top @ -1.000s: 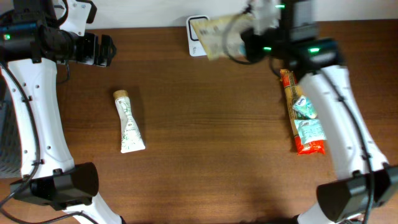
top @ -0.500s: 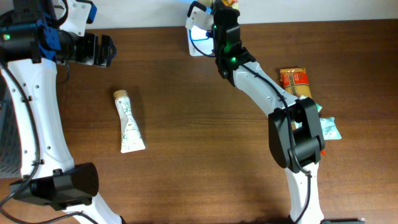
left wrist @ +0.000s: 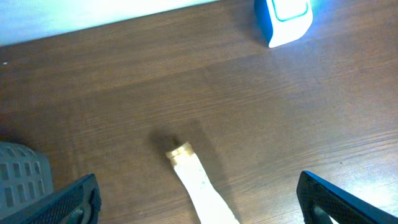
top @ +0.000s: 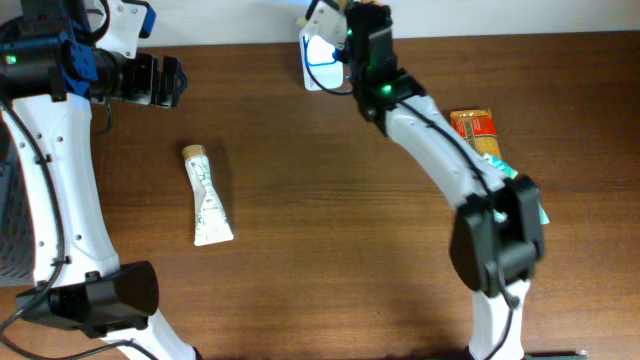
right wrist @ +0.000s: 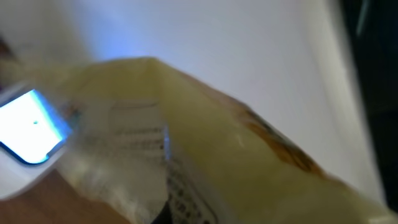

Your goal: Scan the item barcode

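The brown wood-grain table (top: 330, 250) is stretching across the whole scene, and the two white arms are rising from dark bases at its near edge. Left of the middle, a white tube (top: 208, 197) with a tan cap is lying flat, its cap pointing to the far side. A grey slatted bin (left wrist: 17, 177) is showing at the near left corner of the left wrist view. On the right, a sliver of a teal packet (top: 538, 208) is peeking out beside the right arm's elbow, and just beyond it an orange snack packet (top: 476, 132) is lying partly under that arm. Farther back on the left, the left gripper (top: 165, 80) is hovering above the wood with its fingers spread wide and nothing between them. At the far edge, near the middle, a white scanner (top: 318, 48) is standing with its face glowing blue-white, and a pale wall (top: 520, 15) is running behind it. The right gripper (top: 352, 18) is reaching over that far edge just right of the scanner, clamped on a yellow packet (right wrist: 205, 143). In the right wrist view this packet is filling the frame, blurred, pale yellow and creased along a ridge, with an orange mark to the right. A panel of dark print at its lower left is lying beside the scanner's lit face. The print is too blurred to read.
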